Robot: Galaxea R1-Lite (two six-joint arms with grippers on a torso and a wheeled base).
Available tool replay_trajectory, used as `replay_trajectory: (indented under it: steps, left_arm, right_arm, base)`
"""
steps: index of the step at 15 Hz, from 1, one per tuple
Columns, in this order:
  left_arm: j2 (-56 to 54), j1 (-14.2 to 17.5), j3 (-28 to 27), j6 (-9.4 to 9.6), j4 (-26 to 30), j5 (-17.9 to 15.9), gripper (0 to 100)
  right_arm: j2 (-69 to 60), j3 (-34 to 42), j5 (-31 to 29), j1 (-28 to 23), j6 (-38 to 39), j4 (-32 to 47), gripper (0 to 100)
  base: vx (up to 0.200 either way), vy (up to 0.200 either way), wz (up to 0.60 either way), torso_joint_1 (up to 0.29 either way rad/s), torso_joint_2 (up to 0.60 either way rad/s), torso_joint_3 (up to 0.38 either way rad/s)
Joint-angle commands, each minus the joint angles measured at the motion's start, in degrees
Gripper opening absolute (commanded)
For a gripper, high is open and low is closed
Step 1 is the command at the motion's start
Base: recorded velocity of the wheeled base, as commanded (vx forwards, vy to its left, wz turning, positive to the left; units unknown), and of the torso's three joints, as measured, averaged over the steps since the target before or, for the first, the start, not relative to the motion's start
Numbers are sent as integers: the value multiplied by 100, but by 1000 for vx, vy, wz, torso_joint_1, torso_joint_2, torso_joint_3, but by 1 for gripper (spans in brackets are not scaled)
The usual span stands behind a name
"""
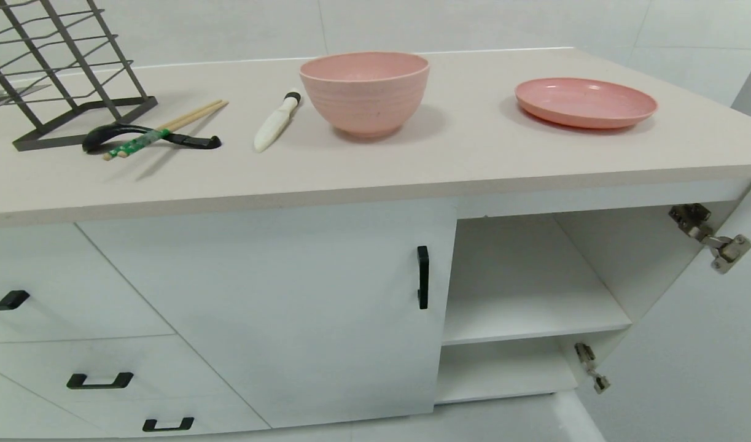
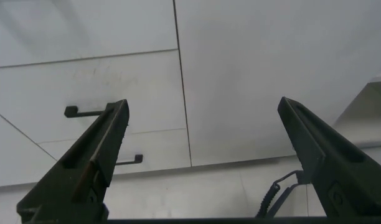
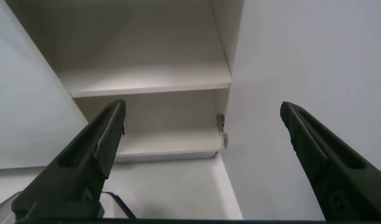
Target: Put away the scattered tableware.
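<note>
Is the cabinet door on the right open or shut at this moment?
Open. The right cabinet door is swung outward, its hinges are exposed, and the inner shelves are in plain sight.

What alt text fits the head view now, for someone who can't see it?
A pale countertop holds a pink bowl, a pink plate, a white utensil, chopsticks lying across a black spoon, and a wire rack. Below, the right cabinet door stands open, showing two shelves.
</note>
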Motion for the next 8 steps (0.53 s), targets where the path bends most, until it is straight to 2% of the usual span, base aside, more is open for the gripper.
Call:
replay_trajectory:
  steps: [1, 3, 5, 8]
  left_arm:
    - [10, -1, 0, -1, 1, 3, 100]
    - [10, -1, 0, -1, 1, -6, 100]
    - [10, -1, 0, -1, 1, 3, 100]
    - [10, -1, 0, -1, 1, -6, 100]
  right_arm:
    - [7, 0, 4, 1, -1, -1, 100]
    - [7, 0, 4, 1, -1, -1, 100]
    - [7, 0, 4, 1, -1, -1, 100]
    - [7, 0, 4, 1, 8, -1, 100]
  base:
    - [0, 0, 0, 154, -188, -27]
    - [0, 0, 0, 217, -58, -68]
    - [0, 0, 0, 254, -168, -195]
    - [0, 0, 0, 217, -637, -238]
